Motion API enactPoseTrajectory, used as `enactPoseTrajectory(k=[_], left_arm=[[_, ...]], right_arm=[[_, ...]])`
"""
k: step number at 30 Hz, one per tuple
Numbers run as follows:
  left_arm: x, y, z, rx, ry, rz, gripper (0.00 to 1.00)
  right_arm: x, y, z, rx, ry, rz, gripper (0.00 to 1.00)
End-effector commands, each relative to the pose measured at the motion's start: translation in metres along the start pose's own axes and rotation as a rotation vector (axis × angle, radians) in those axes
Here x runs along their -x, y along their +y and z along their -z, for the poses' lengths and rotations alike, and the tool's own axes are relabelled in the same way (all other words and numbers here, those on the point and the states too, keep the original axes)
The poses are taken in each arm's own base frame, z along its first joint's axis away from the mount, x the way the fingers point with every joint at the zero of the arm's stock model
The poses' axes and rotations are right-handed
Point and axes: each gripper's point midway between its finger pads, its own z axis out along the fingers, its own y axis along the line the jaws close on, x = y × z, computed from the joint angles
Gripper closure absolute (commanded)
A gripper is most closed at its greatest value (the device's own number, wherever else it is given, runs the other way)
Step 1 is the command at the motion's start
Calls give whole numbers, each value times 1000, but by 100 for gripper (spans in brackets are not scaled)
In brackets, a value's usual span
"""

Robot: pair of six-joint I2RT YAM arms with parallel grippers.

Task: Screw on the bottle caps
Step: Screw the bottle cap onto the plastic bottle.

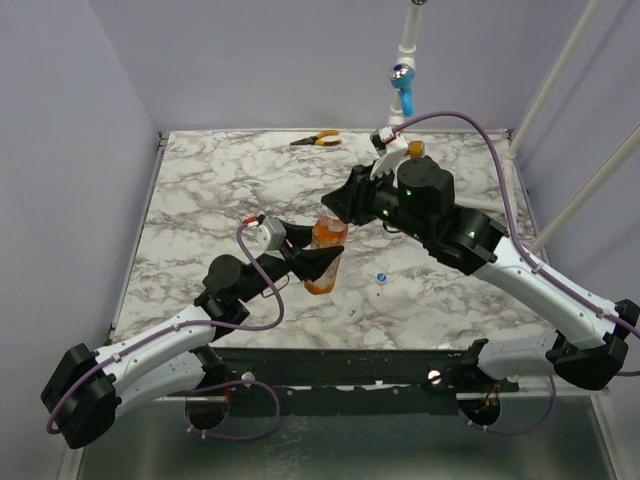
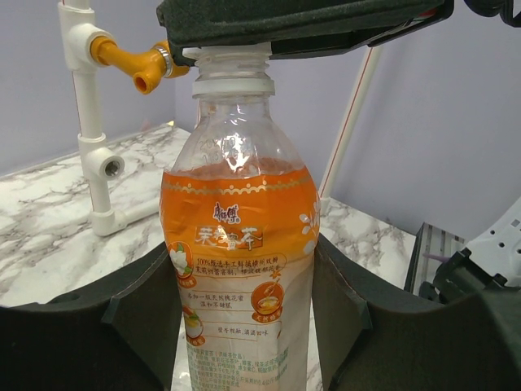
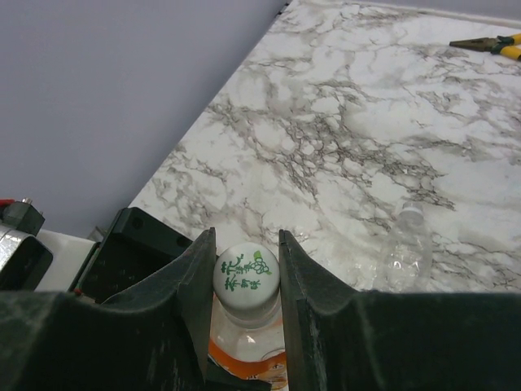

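The left claw [image 1: 325, 262] is gripping the bottle [image 2: 240, 244], its orange label [image 2: 236, 244] in Chinese script, mid-worktop [image 1: 200, 190], while the right claw [image 3: 246, 257] is clenching the green-printed white cap [image 3: 246, 281] on its neck; the blue cap [image 1: 382, 278] is lying just right.

Marble-patterned table inside a pale lilac enclosure.
The white, grey-veined table [image 1: 200, 190] sits between plain lavender walls [image 1: 70, 110] at the left and back. Slim white poles [image 1: 553, 72] rise at the right, and soft, even light casts faint shadows.

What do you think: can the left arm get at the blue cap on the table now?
Probably not yet: the left end effector is shut on the bottle, though the blue cap lies uncovered nearby.
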Motion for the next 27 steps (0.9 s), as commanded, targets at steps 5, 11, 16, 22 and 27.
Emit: enactPoseTrajectory(k=[5,11,16,22,27], left_arm=[[52,-8,0,-16,-173,-25,68],[54,-9,1,-19,-178,-26,68],[54,-9,2,-18,-181,-27,68],[53,-7,4,-6,-182,-33,68],[51,-4,4,4,-179,-39,68]], right_arm=[[-25,-19,1,-81,85,54,74],[-23,-26,4,-115,72,56,74],[-23,-27,2,-110,79,29,74],[-20,-19,3,-46,86,-24,74],[-22,-14,2,-21,101,-42,74]])
